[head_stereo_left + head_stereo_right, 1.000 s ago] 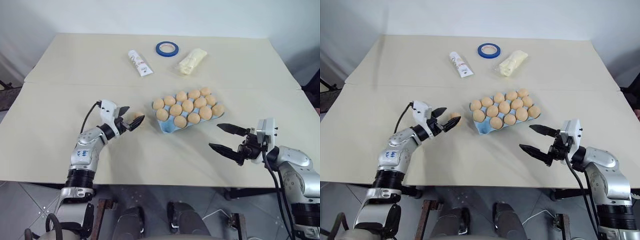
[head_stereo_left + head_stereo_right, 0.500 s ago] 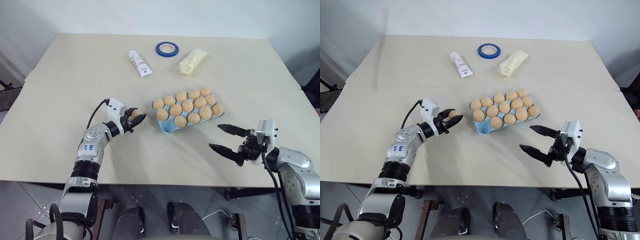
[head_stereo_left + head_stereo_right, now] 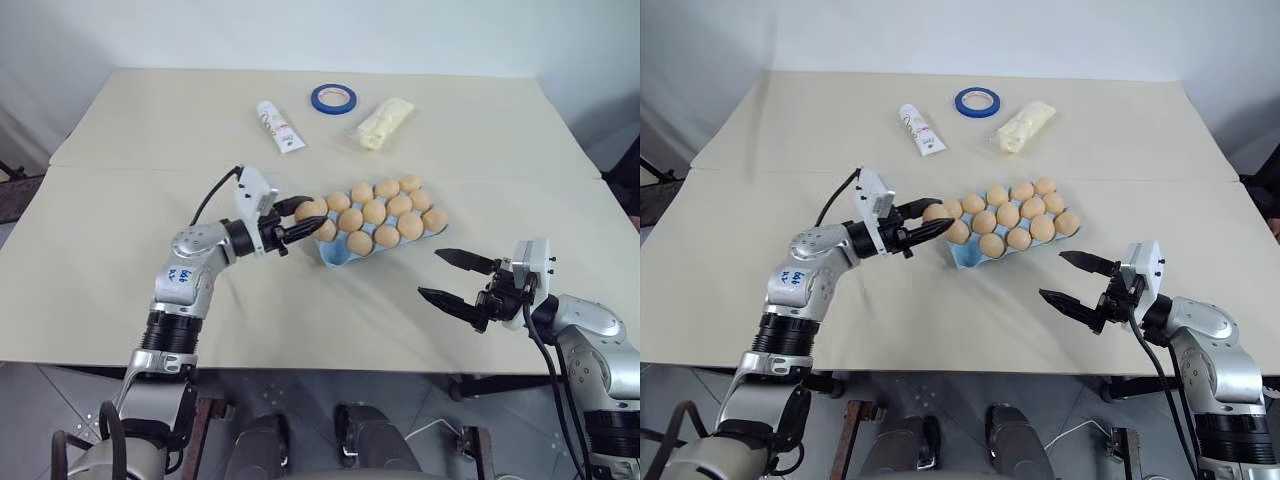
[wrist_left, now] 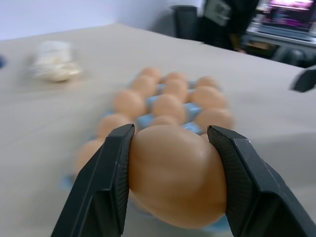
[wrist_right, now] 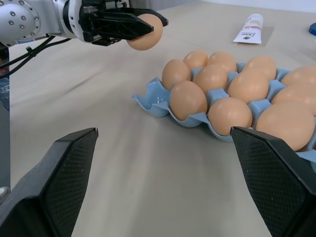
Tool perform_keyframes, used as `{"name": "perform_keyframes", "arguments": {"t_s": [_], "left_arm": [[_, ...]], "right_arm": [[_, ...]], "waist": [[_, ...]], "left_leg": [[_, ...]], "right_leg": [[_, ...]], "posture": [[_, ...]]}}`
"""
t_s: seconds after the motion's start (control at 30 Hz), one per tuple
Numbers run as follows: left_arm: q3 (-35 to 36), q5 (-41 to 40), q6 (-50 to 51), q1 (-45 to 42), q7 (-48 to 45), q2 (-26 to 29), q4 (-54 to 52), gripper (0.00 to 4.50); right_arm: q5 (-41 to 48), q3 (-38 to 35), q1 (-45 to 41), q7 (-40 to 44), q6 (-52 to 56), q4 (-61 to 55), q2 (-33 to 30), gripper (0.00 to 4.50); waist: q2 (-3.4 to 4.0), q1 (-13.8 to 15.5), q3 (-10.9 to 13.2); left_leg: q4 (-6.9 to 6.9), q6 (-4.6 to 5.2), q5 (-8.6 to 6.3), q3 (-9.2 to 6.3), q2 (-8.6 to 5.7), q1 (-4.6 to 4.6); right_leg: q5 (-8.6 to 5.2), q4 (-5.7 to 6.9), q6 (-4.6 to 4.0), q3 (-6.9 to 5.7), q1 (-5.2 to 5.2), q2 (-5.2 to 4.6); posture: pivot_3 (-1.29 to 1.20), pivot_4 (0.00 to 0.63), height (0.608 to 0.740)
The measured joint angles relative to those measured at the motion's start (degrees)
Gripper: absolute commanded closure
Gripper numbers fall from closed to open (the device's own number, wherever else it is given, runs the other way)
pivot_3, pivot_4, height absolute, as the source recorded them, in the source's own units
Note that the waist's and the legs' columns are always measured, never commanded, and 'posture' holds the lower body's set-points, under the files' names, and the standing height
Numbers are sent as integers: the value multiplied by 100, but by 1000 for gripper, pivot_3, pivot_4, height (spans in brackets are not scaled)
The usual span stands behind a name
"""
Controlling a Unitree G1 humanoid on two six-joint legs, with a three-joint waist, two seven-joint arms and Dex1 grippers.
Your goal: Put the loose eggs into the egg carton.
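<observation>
I have the left gripper (image 3: 302, 219) clamped on one smooth tan-orange egg (image 4: 177, 175), a black finger (image 4: 103, 187) on each flank and the egg clear of the cream table (image 3: 110, 230). In the left wrist view its long axis seems to lie crosswise between the fingers, though I can't tell which end is the pointed one. Just ahead of the fingertips sits the light blue moulded-pulp egg carton (image 5: 150, 96) — its near corner cup stands bare, the others I can see holding eggs, and its long side runs away from the gripper toward the far right. My right gripper (image 3: 447, 276) hovers over the table on the carton's other side, well apart from it — fingers spread wide, nothing between them.
</observation>
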Motion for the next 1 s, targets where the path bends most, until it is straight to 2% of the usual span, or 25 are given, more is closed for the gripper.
{"name": "perform_keyframes", "arguments": {"t_s": [0.2, 0.43, 0.77, 0.9, 1.0], "left_arm": [[-284, 21, 54, -3, -139, -193, 64, 2394], [-361, 72, 6, -75, -184, -252, 316, 110], [-306, 91, -141, -172, -120, -302, 353, 48], [73, -18, -167, -102, -67, -27, 14, 48], [508, -184, -310, 330, -63, 335, -483, 48]], "right_arm": [[0, -1, 100, -79, -13, -81, 3, 0], [1, -3, 201, -152, -21, -127, 6, 0], [1, -2, 184, -193, -34, -131, 6, 0], [2, 4, 158, -188, -38, -127, 7, 0], [3, -1, 155, -160, -43, -118, 6, 0]], "waist": [[0, 0, 0], [-1, 8, 0], [-1, 2, 0], [-1, -13, 0], [1, -42, -1]], "left_leg": [[3, 0, 2, 0, 0, 0], [5, 0, 2, -1, 0, -1], [6, -1, 2, -1, 0, 0], [5, -3, 3, -1, 2, 0], [-2, -7, 3, -1, 4, 5]], "right_leg": [[0, 3, 0, 2, 0, 2], [0, 3, 0, 1, 0, 1], [0, 5, 0, 2, -1, 2], [0, 9, 0, 2, -2, 3], [-1, 10, -2, 2, -2, 3]], "posture": [[0, 150, 740], [0, 150, 740], [0, 150, 740], [0, 150, 740], [0, 150, 740]]}}
